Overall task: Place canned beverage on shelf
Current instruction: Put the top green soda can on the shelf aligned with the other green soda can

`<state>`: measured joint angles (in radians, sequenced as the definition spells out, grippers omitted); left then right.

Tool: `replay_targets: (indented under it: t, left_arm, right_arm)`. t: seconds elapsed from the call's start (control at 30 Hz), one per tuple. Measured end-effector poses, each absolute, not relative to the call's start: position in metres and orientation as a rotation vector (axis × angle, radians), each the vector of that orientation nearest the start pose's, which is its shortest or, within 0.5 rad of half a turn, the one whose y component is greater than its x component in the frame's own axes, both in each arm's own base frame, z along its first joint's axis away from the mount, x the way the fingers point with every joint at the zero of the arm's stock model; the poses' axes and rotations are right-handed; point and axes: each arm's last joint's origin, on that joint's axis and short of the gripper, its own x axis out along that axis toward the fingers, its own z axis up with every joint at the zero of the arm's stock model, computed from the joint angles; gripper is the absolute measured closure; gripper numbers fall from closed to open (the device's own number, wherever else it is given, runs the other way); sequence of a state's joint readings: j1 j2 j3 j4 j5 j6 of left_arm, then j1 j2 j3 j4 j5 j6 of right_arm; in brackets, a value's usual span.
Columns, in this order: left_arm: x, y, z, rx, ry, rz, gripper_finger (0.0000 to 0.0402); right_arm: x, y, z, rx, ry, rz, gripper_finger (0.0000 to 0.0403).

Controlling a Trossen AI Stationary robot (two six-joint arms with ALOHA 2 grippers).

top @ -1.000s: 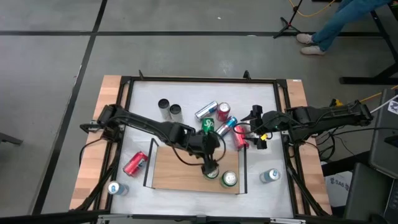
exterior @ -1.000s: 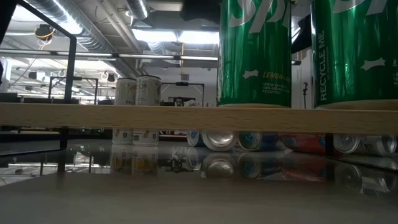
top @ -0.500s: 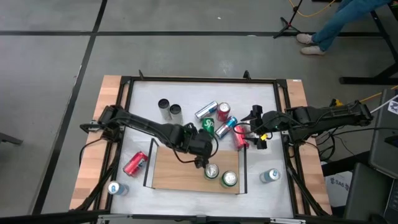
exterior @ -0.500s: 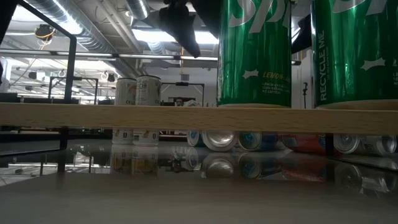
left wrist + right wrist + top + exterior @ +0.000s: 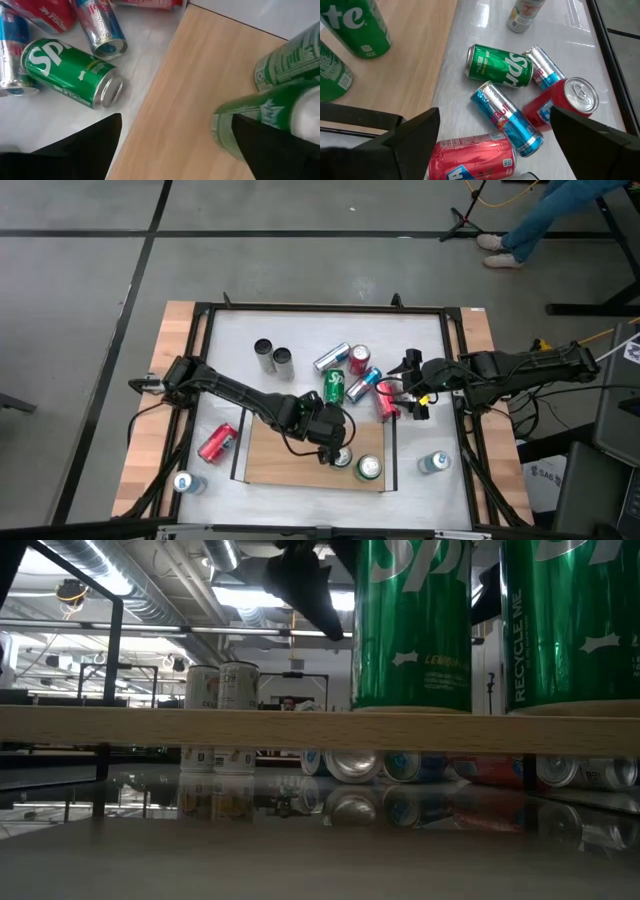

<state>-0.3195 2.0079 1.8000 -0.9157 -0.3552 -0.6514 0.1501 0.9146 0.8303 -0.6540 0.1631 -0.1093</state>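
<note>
shelf [image 5: 285, 460]: left half bare; two upright green cans [image 5: 355, 462] and left gripper [image 5: 331, 452] crowd its right part

Two cans [image 5: 355, 462] stood upright on the shelf [image 5: 285, 457] near its right end. Behind it, several cans [image 5: 352, 378] lay clustered on the table [image 5: 300, 330].

The shelf [image 5: 285, 455] is a flat light-brown wooden board with thin black rails at its short ends, lying on the bench's near side. 2 green cans [image 5: 368, 468] stand upright on its right part, close together; a third green can [image 5: 334, 386] lies on its side beyond the shelf.
</note>
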Motion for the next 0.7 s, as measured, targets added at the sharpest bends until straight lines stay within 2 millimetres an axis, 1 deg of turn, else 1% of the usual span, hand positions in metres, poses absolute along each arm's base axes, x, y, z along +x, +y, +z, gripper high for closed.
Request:
replay_targets:
  t: [0.17,0.4,0.7]
  left_arm:
    - [0.410,-0.131,0.262,-0.228,0.970,0.342,0.0025]
    - [0.410,-0.141,0.263,-0.238,0.939,0.311,0.0025]
    - [0.410,-0.142,0.264,-0.238,0.935,0.308,0.0025]
  right_arm:
    - [0.178,0.022,0.287,-0.220,0.730,0.028,0.0036]
    - [0.178,0.022,0.287,-0.219,0.729,0.028,0.0036]
    - [0.178,0.022,0.287,-0.219,0.729,0.027,0.0036]
